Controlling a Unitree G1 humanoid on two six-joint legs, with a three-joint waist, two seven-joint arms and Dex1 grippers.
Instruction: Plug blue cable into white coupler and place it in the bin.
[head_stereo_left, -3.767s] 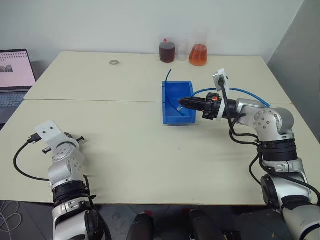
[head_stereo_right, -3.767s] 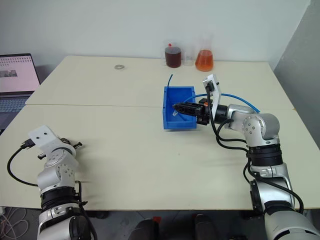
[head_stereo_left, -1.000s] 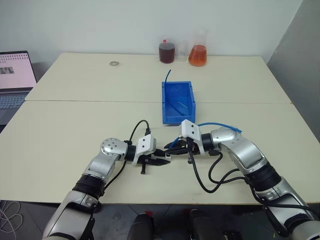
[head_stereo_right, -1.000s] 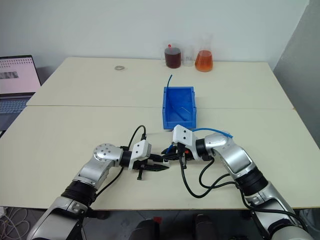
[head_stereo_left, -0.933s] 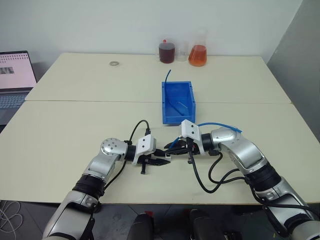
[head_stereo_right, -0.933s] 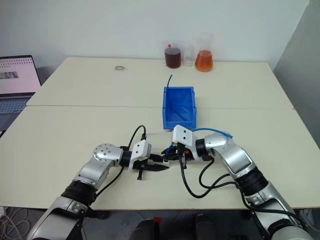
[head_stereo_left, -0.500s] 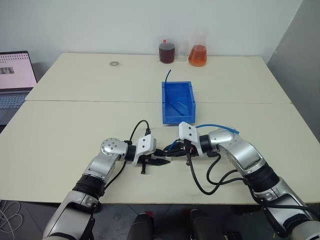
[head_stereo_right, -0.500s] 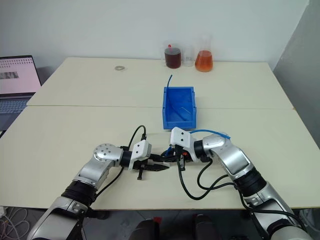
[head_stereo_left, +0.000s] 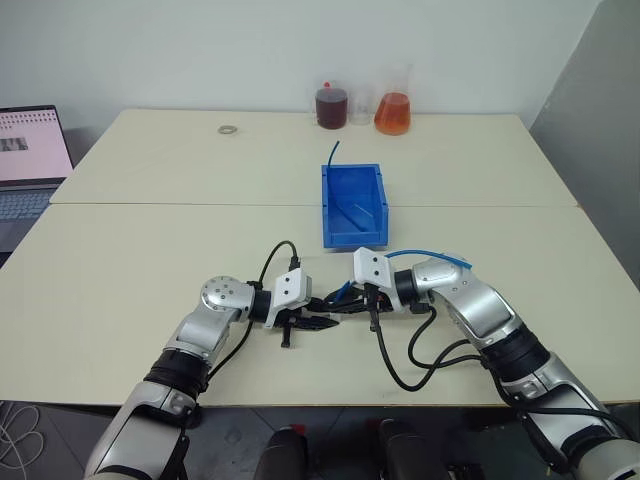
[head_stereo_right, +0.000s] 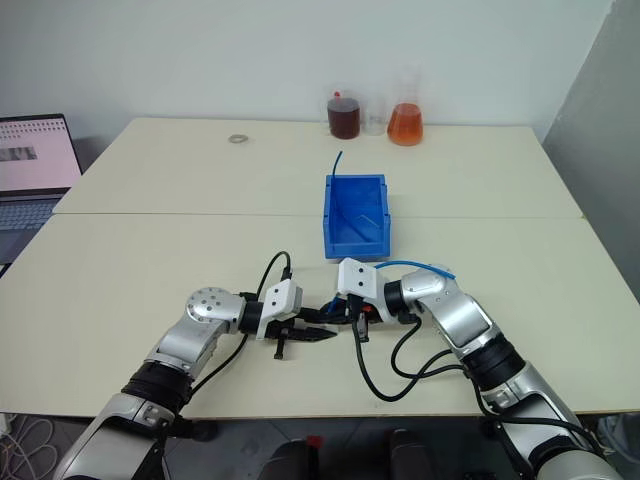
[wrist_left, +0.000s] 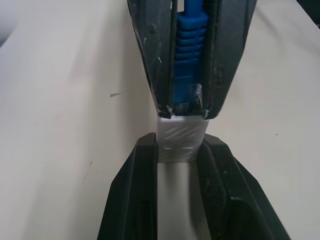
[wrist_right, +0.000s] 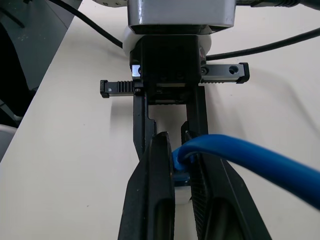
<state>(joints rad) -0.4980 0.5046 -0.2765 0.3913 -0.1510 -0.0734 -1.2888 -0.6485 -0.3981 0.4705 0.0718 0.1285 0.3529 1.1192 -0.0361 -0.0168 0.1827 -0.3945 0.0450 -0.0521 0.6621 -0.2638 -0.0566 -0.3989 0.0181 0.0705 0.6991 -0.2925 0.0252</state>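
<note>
Low over the worktop near its front edge, the left hand clamped on the coupler and the right hand clamped on the cable plug point at each other, tips meeting, with the bin just behind.

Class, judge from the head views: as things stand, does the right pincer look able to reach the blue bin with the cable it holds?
Probably yes. The right pincer, shut on the blue cable, sits just in front of the bin, with bare table between. The left pincer grips the white coupler at the plug.
</note>
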